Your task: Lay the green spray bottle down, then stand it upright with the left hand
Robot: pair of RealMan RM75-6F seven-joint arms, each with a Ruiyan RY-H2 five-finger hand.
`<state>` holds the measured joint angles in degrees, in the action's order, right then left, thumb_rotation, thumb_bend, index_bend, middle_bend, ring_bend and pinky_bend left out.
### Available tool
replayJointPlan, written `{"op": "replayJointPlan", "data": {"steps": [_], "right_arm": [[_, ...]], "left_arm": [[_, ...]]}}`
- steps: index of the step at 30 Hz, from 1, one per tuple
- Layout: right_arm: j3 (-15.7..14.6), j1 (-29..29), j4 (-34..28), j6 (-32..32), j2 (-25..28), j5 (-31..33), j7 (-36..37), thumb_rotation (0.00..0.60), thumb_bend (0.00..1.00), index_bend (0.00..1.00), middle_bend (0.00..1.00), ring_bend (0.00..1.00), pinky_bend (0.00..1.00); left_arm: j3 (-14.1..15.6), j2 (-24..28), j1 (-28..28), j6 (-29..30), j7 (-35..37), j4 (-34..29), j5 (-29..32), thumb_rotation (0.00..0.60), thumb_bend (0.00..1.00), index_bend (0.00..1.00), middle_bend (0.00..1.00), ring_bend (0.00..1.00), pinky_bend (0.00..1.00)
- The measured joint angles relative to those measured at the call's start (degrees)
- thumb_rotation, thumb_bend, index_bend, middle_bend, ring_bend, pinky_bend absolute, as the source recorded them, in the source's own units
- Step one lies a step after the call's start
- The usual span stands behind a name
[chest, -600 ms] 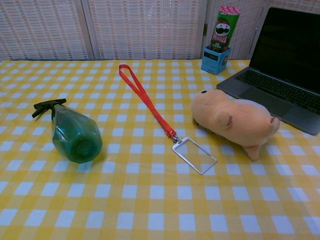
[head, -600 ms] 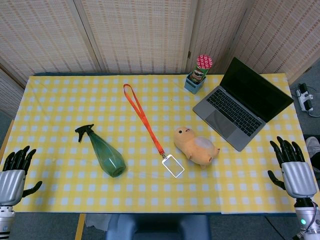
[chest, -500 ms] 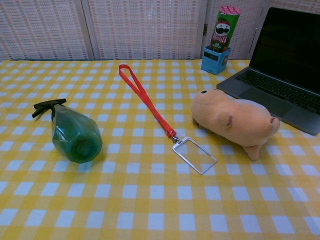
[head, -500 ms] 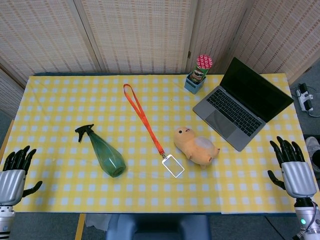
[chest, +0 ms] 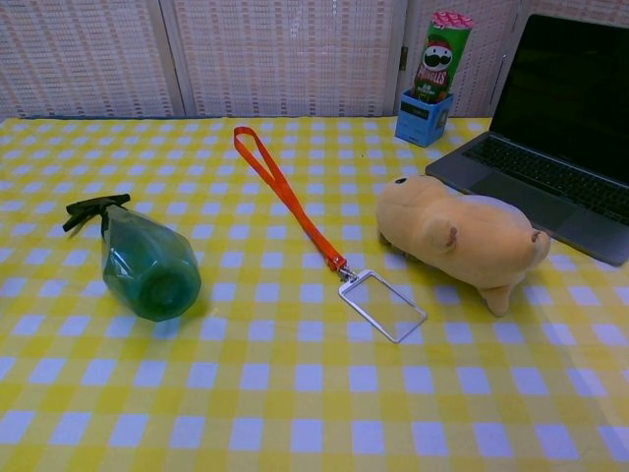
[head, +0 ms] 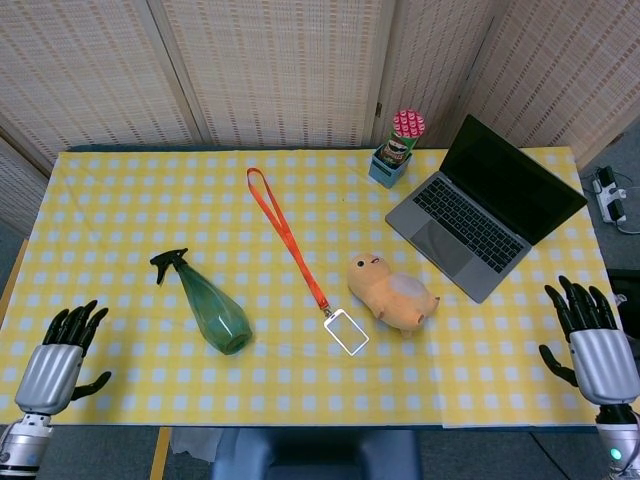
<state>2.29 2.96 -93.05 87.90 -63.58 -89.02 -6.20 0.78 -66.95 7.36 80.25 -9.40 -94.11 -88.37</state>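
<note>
green translucent plastic spray bottle point(head: 209, 304) is lying on its side on the yellow checked tablecloth point(head: 120, 200), black nozzle pointing away. left hand point(head: 58, 352) is hovering released nearby; it should be wrapping the body, pivoting on the base. right hand point(head: 594, 346) is idling, released.

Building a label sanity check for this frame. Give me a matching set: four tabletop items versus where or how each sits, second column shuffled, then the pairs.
Column one:
1. green spray bottle
2. laptop
3. plush toy
4. orange lanyard

Column two:
A. open, at the table's far right
B. lying on its side, left of centre
C. stretched out flat, ending in a clear badge holder
D. lying between the badge holder and the laptop

Pairs: 1-B, 2-A, 3-D, 4-C
</note>
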Motion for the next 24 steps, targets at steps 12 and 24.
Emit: {"op": "replayJointPlan", "data": {"steps": [12, 24], "right_arm": [[0.28, 0.15, -0.05, -0.71, 0.17, 0.60, 0.39, 0.600, 0.33, 0.00, 0.00, 0.00, 0.00], [0.47, 0.03, -0.20, -0.91, 0.96, 1.12, 1.57, 0.600, 0.33, 0.00, 0.00, 0.00, 0.00]], "left_arm": [[2.62, -8.56, 1.63, 1.75, 7.21, 4.15, -10.17, 0.600, 0.23, 0.00, 0.00, 0.00, 0.00], [-1.11, -19.17, 7.42, -2.69, 10.22, 5.87, -8.85, 0.600, 0.24, 0.00, 0.00, 0.00, 0.00]]}}
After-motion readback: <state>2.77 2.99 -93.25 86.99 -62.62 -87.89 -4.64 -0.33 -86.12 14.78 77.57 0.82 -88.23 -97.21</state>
